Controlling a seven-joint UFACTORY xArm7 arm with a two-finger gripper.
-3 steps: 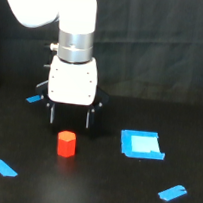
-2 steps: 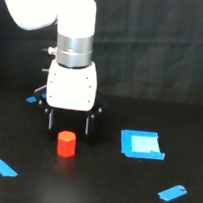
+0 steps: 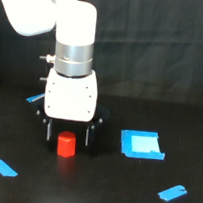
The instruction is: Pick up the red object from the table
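The red object (image 3: 65, 144) is a small red-orange block standing upright on the black table (image 3: 101, 190). My gripper (image 3: 67, 134) is open and hangs straight down over it. One dark finger (image 3: 48, 131) stands to the block's left and the other to its right. The block's top sits between the fingertips, with a gap on each side. I cannot tell whether the fingertips touch the table.
A blue square patch (image 3: 141, 144) lies on the exterior view's right of the gripper. Blue tape strips lie at the front left (image 3: 3, 167), the front right (image 3: 172, 193) and behind the arm on the left (image 3: 35, 98).
My gripper has moved toward the camera and down. It now straddles the red object, which has not moved.
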